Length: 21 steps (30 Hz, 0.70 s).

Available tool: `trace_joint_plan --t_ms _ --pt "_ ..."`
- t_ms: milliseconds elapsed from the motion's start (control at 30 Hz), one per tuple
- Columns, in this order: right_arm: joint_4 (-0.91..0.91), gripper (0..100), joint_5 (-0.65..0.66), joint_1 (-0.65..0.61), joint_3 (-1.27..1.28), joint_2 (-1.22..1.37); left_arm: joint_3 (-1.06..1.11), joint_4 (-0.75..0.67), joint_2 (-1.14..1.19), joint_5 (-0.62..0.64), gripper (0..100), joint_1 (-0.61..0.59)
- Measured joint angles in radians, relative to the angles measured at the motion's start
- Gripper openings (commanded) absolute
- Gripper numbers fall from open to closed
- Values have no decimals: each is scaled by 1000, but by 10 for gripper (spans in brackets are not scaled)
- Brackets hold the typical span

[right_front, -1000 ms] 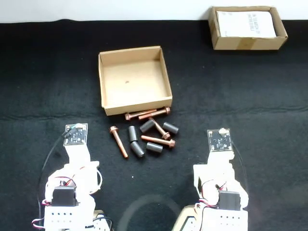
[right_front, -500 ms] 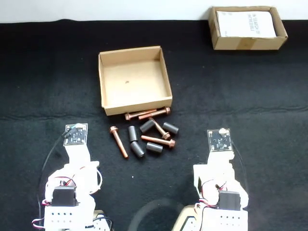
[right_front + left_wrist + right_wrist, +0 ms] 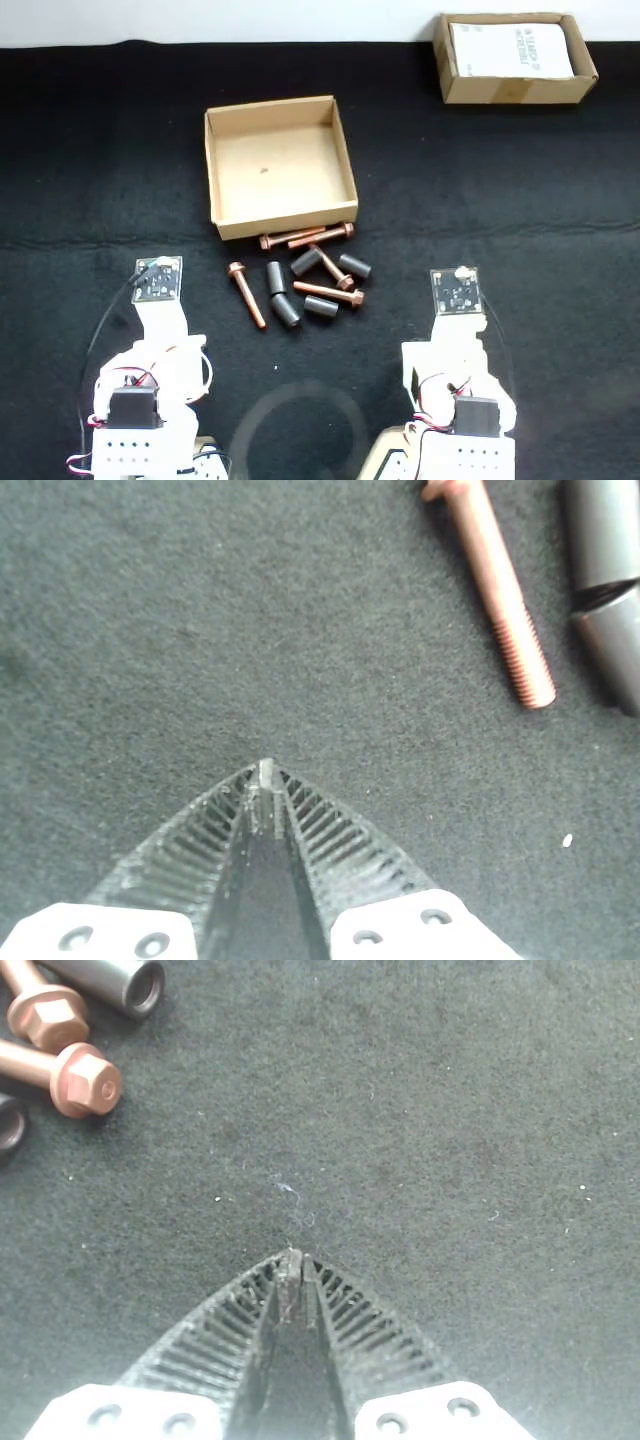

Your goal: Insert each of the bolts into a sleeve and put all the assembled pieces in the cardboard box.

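Several copper bolts [image 3: 245,293] and dark grey sleeves [image 3: 285,308] lie loose on the black mat just in front of the open cardboard box [image 3: 222,213], which holds nothing. My left gripper [image 3: 265,772] is shut on nothing, low over bare mat, with one bolt [image 3: 495,584] and a sleeve [image 3: 606,540] a short way off. My right gripper [image 3: 291,1258] is shut too, holding nothing, with two bolt heads [image 3: 88,1080] and a sleeve end [image 3: 125,980] off to its side. In the high view both arms sit folded near the front edge, left arm [image 3: 158,281] and right arm [image 3: 454,290].
A second cardboard box [image 3: 513,90] with a white sheet inside stands at the far right corner. A white wall strip runs behind the mat. Bare mat lies to either side of the pile and between the arms.
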Motion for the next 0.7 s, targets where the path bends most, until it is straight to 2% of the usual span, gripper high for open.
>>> trace_joint_plan --t_ms 533,700 --pt "0 8 0 0 0 0 0 0 0 0 9 0" --pt "0 8 0 0 0 0 -3 -41 0 -2 10 5"
